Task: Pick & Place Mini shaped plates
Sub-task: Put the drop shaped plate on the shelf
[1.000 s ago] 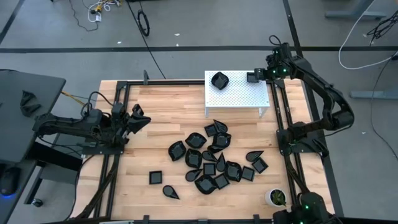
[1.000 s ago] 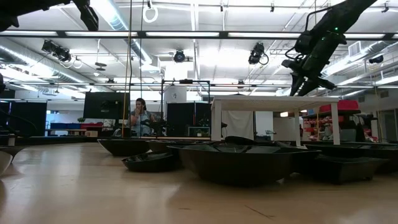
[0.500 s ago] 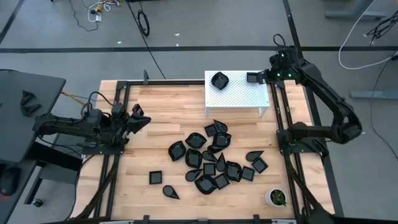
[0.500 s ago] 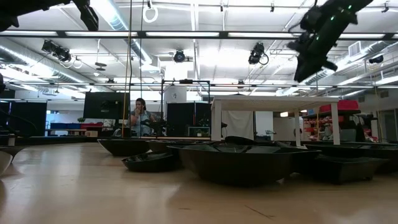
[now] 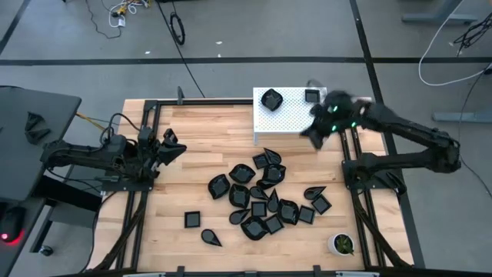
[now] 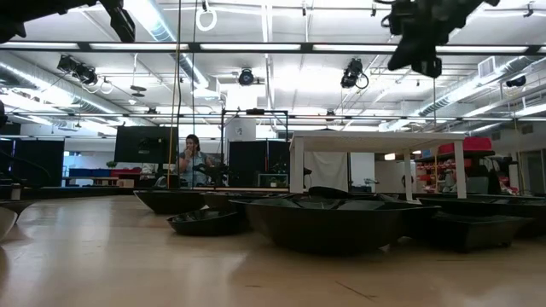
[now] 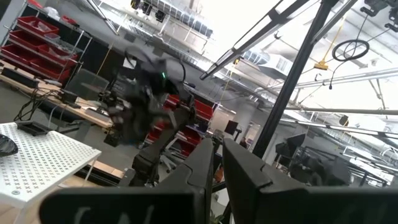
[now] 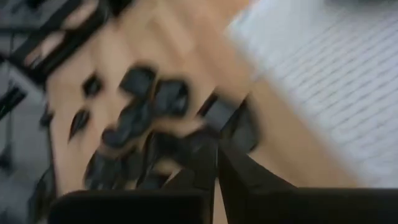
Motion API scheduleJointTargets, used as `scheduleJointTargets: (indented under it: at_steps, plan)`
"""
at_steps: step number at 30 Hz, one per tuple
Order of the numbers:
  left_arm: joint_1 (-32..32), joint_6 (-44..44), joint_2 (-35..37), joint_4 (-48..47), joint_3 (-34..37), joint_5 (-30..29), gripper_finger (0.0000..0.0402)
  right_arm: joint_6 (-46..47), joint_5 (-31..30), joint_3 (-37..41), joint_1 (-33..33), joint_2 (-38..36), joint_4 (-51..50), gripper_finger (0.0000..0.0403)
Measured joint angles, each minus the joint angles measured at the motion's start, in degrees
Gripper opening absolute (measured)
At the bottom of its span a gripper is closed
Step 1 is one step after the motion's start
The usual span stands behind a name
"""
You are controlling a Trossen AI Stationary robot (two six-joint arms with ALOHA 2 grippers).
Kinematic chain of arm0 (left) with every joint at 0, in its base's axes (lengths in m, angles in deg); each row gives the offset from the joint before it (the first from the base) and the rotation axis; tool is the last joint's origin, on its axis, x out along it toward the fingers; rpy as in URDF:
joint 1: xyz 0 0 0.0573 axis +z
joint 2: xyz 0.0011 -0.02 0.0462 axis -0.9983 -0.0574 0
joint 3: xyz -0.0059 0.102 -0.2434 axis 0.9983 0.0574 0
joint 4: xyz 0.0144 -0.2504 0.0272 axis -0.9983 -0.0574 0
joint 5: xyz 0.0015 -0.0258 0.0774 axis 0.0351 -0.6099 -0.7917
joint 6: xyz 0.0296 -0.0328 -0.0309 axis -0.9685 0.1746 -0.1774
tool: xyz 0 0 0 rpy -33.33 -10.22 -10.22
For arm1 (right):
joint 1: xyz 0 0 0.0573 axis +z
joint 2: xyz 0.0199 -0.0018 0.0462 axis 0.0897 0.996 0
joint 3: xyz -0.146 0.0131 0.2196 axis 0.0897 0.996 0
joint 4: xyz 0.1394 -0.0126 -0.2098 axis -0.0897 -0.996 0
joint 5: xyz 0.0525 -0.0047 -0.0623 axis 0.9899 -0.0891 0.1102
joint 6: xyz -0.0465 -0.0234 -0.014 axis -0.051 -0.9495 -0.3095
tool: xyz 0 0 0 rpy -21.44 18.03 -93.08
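Nearest you, the mini shaped plates (image 5: pixel 261 192) lie in a loose heap at the middle of the desk (image 5: pixel 200 131), many touching or overlapping, with two strays apart toward the left arm's side. That crowding is your first risk: fingers coming down on one dish would likely nudge its neighbours or catch two rims at once, and the glossy shallow walls look apt to slip. The white cup (image 5: pixel 340 244) stands near the desk's front right corner, well apart from the heap, so it is at risk only from a wide sweep.

The left end effector (image 5: pixel 173 146) waits by the left rail, fingers almost together with nothing between them.

Farther on, the right end effector (image 5: pixel 317 131) hangs above the near right corner of the white perforated stand (image 5: pixel 296 119). Its wrist view shows the fingers pressed together and empty. From the low view it sits high, but a drop from here could clip the stand's edge and shake the rounded plate (image 5: pixel 270 98) and square plate (image 5: pixel 311 95) resting on top.

Expect poor sight here: the right end effector is a blur in every view (its wrist view smears the heap into dark blobs), so you cannot judge its exact height or aim. The low view hides most of the heap behind the nearest dish. Beyond the desk a person (image 6: pixel 189 158) is in the room, too far off to matter.
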Motion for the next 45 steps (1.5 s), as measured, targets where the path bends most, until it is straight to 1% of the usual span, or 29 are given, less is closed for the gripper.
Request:
scheduleJointTargets:
  at_steps: [3,7,9,12,16,18,22,26,30,35,41,45]
  plan:
    - [0.01,0.00,-0.02,-0.02,-0.01,0.00,0.0042,7.72,1.89,5.61,6.33,-0.03,2.03,0.0023]
    - [0.00,0.00,-0.02,-0.02,0.00,0.00,0.0042,25.97,9.71,13.50,11.43,-0.02,2.06,0.0025]
    - [0.01,0.00,0.00,0.00,-0.02,-0.01,0.0042,33.53,13.71,17.11,13.75,-0.04,2.20,0.0034]
    - [0.00,0.00,-0.02,0.00,-0.02,0.00,0.0042,43.98,15.75,21.55,18.29,-0.04,2.22,0.0061]
    - [0.02,0.00,-0.01,-0.01,-0.01,0.00,0.0042,56.13,15.95,25.55,24.33,-0.04,2.72,0.0106]
    - [0.00,-0.02,0.00,0.00,-0.02,0.00,0.0042,60.68,15.37,26.63,26.68,-0.04,3.04,0.0126]
    - [0.01,-0.04,-0.01,-0.01,-0.01,0.00,0.0042,68.04,10.87,29.05,29.55,-0.04,3.75,0.0153]
    - [0.00,-0.04,0.00,-0.09,-0.01,0.00,0.0042,71.89,6.23,31.14,30.33,-0.04,4.14,0.0158]
    - [0.00,-0.07,-0.02,-0.17,-0.02,0.00,0.0042,72.52,1.59,32.66,30.31,-0.04,4.22,0.0151]
    - [0.00,-0.09,-0.02,-0.22,0.00,0.00,0.0042,72.31,-1.70,33.47,30.32,-0.04,4.93,0.0134]
    - [0.00,-0.13,-0.01,-0.22,-0.01,-0.02,0.0042,71.66,-7.53,33.47,30.30,-0.04,10.92,0.0106]
    - [0.00,-0.11,-0.02,-0.22,-0.02,0.00,0.0042,69.38,-9.55,33.47,30.28,-0.04,13.02,0.0087]
